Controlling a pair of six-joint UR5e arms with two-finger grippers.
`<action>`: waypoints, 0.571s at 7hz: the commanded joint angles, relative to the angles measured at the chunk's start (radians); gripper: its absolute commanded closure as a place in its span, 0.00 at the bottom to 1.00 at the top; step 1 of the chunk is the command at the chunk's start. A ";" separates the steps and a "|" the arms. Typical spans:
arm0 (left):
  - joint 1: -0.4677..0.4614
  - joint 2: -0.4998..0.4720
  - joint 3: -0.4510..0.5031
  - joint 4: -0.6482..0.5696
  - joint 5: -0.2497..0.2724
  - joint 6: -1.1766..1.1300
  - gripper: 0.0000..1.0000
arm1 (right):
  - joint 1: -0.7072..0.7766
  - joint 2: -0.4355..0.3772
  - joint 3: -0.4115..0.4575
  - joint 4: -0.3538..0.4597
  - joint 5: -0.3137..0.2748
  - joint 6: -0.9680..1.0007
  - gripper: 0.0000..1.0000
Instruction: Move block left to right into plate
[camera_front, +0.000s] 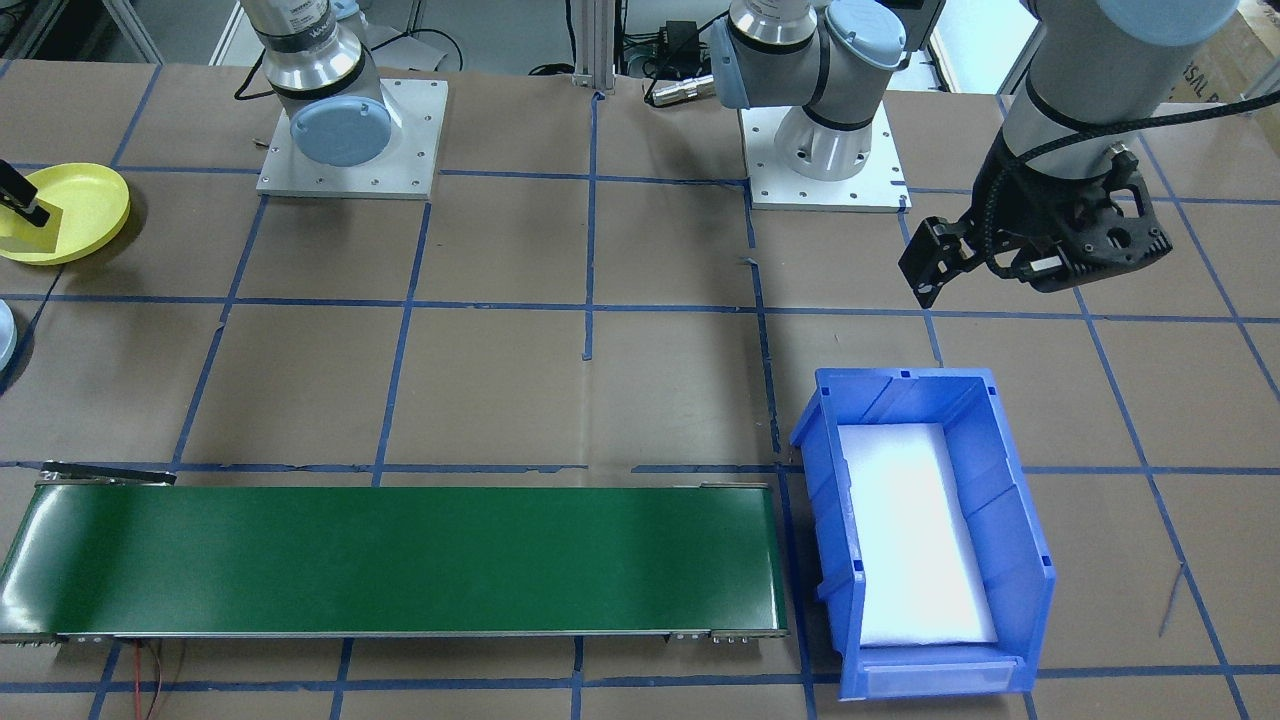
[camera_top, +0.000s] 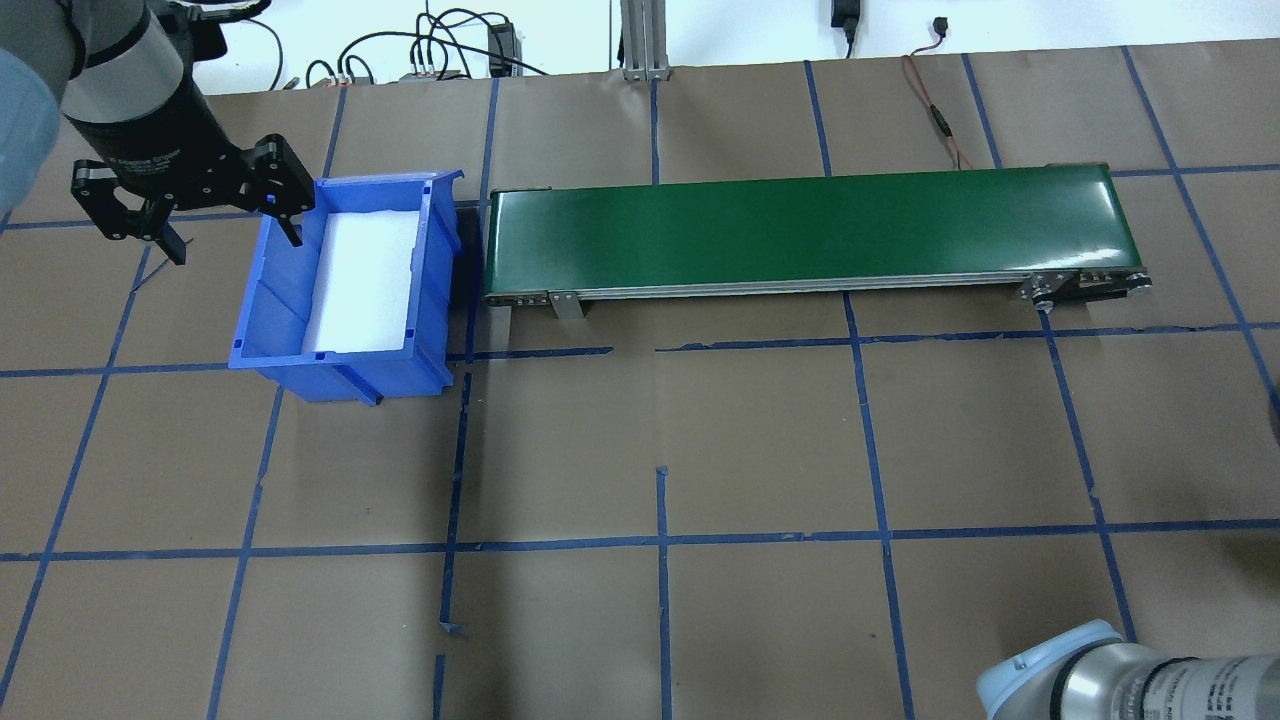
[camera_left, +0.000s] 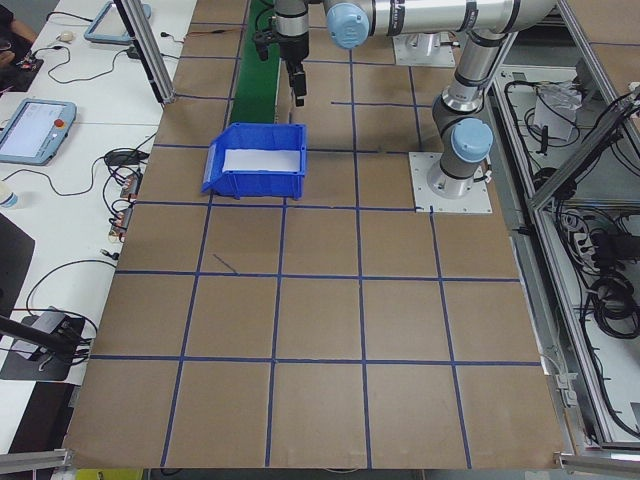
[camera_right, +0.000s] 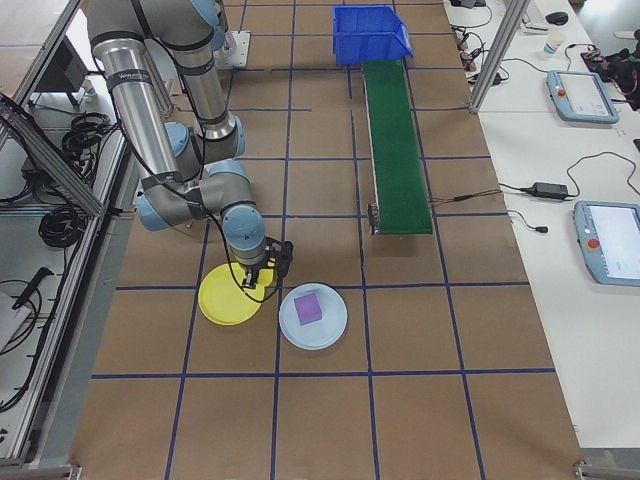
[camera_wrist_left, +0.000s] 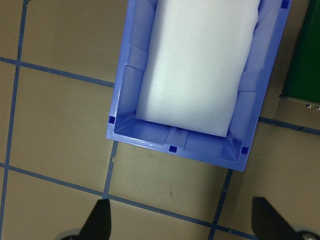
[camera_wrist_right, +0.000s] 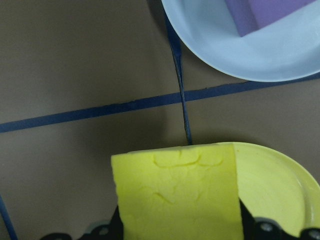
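The right gripper is closed on a yellow block low over the yellow plate, apparently to release it there, a purple-block plate at its 1 o'clock, while the left gripper hangs open, empty.

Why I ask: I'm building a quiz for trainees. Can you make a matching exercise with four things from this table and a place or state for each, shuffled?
Things:
1. yellow block
2. purple block
3. blue bin
4. green conveyor belt

Places or states:
A. lies on the light blue plate
B. has nothing on it
C. holds a white pad
D. held in the right gripper at the yellow plate's edge

Pairs: 1-D, 2-A, 3-C, 4-B
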 joint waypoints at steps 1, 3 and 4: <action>-0.002 0.005 0.001 0.000 0.000 0.000 0.00 | -0.013 0.020 -0.002 -0.006 -0.008 -0.003 0.00; -0.002 0.001 0.000 0.000 0.000 0.000 0.00 | -0.016 0.017 -0.007 0.002 -0.013 0.001 0.00; 0.001 0.005 -0.003 0.000 -0.002 0.000 0.00 | -0.016 0.017 -0.006 0.002 -0.013 0.001 0.00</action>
